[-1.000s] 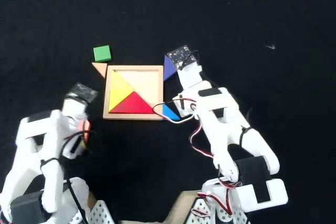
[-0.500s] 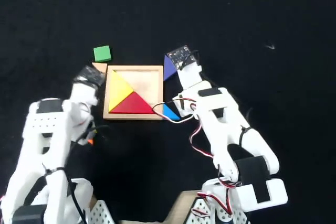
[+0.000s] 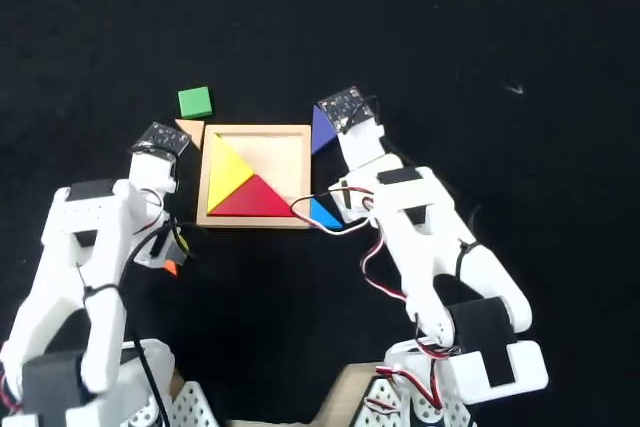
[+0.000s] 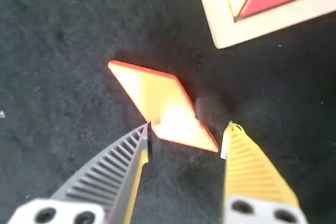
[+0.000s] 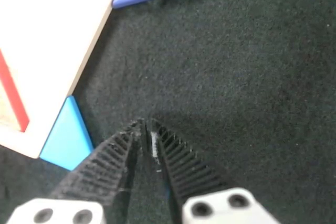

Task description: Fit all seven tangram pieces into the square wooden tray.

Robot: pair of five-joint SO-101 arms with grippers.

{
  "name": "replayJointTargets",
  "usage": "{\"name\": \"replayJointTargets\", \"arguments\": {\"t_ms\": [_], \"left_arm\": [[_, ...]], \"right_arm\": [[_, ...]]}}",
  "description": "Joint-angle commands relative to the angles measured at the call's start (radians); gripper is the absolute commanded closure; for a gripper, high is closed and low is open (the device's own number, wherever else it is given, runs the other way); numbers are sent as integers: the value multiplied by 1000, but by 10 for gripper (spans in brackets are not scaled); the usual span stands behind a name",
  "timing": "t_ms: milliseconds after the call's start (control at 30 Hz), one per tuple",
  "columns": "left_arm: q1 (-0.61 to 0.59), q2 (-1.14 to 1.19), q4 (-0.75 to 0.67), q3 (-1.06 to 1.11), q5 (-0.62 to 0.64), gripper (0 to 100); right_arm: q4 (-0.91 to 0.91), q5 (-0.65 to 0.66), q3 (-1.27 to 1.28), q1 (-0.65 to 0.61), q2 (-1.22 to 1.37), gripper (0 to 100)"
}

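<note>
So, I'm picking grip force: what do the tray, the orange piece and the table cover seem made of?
Tray: pale matte wood, by its light rim. Orange piece: smooth, glossy, bright glare on top; painted wood or plastic, unclear. Table cover: black cloth, likely felt, from its fuzzy speckled nap.

Pale wooden tray (image 3: 255,130) on matt black cloth (image 3: 500,47).

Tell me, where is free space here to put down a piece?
Free: the black table right of the right arm, and the strip beyond the green square. Inside the tray, bare wood beside the yellow triangle and red triangle. Crowded: the tray's sides, with the peach triangle, dark blue triangle and light blue triangle.
</note>
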Motion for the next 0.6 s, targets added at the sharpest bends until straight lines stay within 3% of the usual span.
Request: {"name": "replayJointTargets", "arguments": {"t_ms": [0,567], "left_arm": [[-4,71,-55,-58,28,766],[-2,166,-109,-85,135,802]], "right_arm": [[-11,12,-7,-12,-2,987],[-11,12,-8,-12,-2,987]]}}
